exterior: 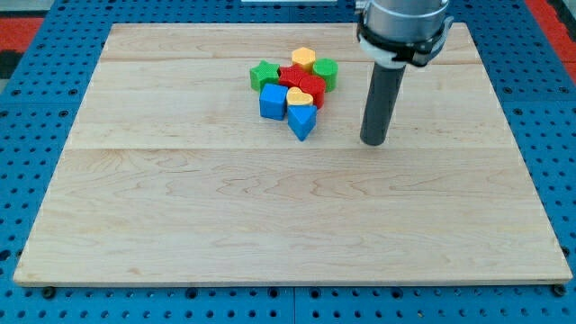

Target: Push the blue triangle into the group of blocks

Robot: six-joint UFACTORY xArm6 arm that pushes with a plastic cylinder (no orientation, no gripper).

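The blue triangle [302, 121] lies at the lower right edge of a tight group of blocks on the wooden board [288, 216]. It touches a yellow heart block [300, 97] and sits beside a blue cube [273, 102]. My tip [373, 141] is on the board to the right of the triangle, about a block's width or two away, touching nothing. The group also holds a green star [264, 74], red blocks [301, 81], a yellow hexagon-like block [303, 58] and a green block [326, 72].
The wooden board sits on a blue pegboard table [36, 108]. The arm's grey body [402, 27] hangs over the board's upper right. All blocks are clustered near the top centre.
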